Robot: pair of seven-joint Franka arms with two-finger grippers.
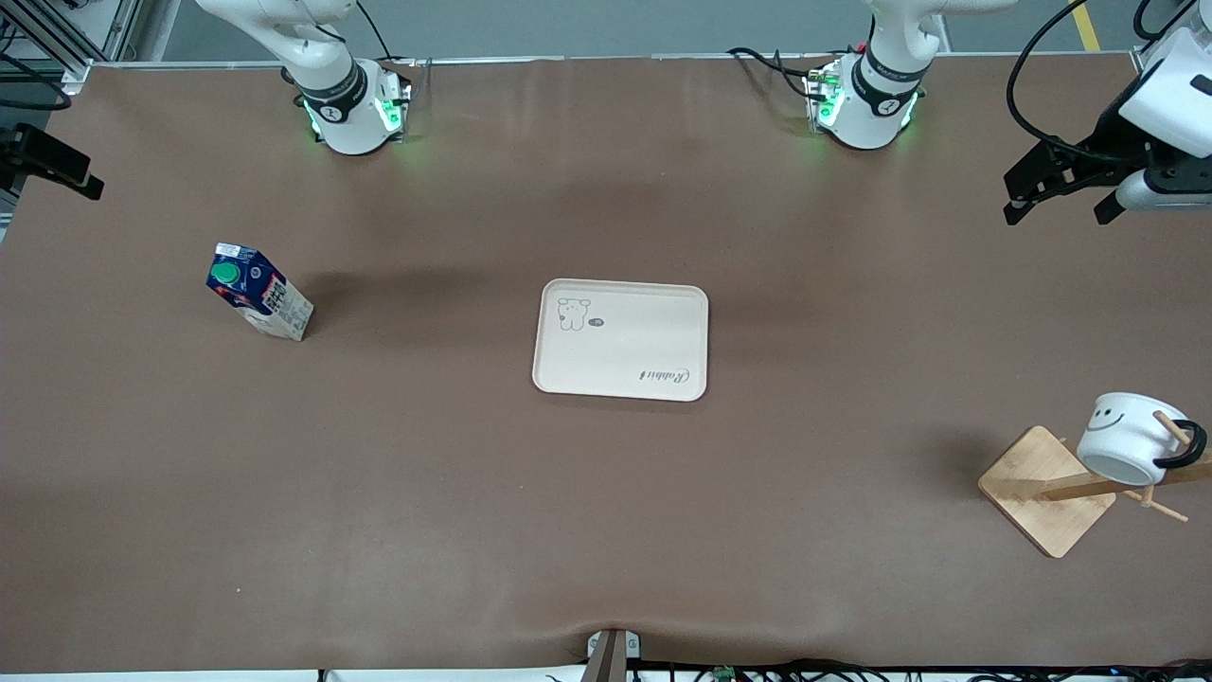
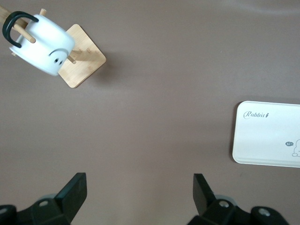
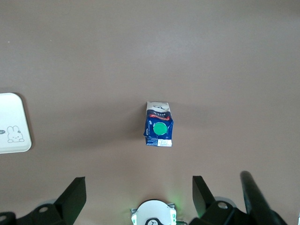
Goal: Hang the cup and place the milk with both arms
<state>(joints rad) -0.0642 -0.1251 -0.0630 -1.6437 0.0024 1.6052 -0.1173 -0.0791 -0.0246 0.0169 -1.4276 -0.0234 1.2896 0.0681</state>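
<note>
I see a brown table [image 1: 606,530] carrying three things, well apart from one another. The milk [image 1: 258,291] stands upright toward the right arm's end, and a cream tray [image 1: 621,339] with a small cartoon animal and the word "Rabbit" printed on it lies flat near the middle. Toward the left arm's end, nearer the front camera than the tray, sits the square bamboo base of a wooden rack [image 1: 1045,489].

Robot lab: two bench-mounted arms [image 1: 331,85], trailing cables [image 1: 1032,57]
</note>
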